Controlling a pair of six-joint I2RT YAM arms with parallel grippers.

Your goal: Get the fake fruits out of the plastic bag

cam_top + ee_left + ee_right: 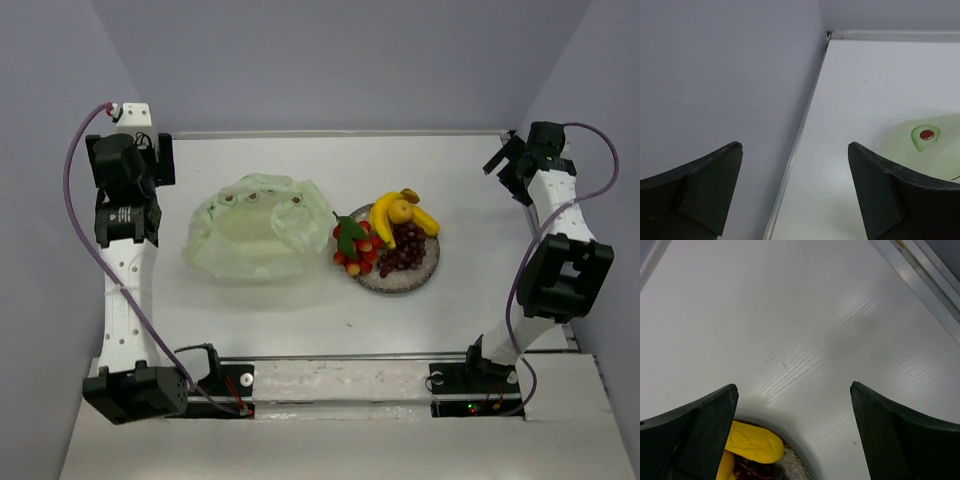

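Fake fruits (385,240) sit piled on the speckled grey plate (400,283), right of table centre. Yellow banana bunch (395,212) on the far side, dark grape bunch (403,250) in the middle. Red round ones with a green leaf (356,250) on the left, hanging over the plate's left rim.

Plastic bag (250,240) lies crumpled just left of the plate. Its right edge is just beside the red fruits; can't tell if they touch. A row of small brownish round marks runs along its far rim.

Left gripper (162,158) is at the far-left corner of the table (330,310), well apart from the bag. Jaws spread wide, nothing between them. Left wrist view: gripper (795,192) over bare table by the wall (725,75), with a bag corner carrying a red dot (926,134) at right.

Right gripper (503,160) is at the far-right side, apart from the plate, jaws spread wide, nothing held. Right wrist view: gripper (794,432) above bare table, with a yellow piece (754,442) and the plate rim (792,462) at the bottom edge.
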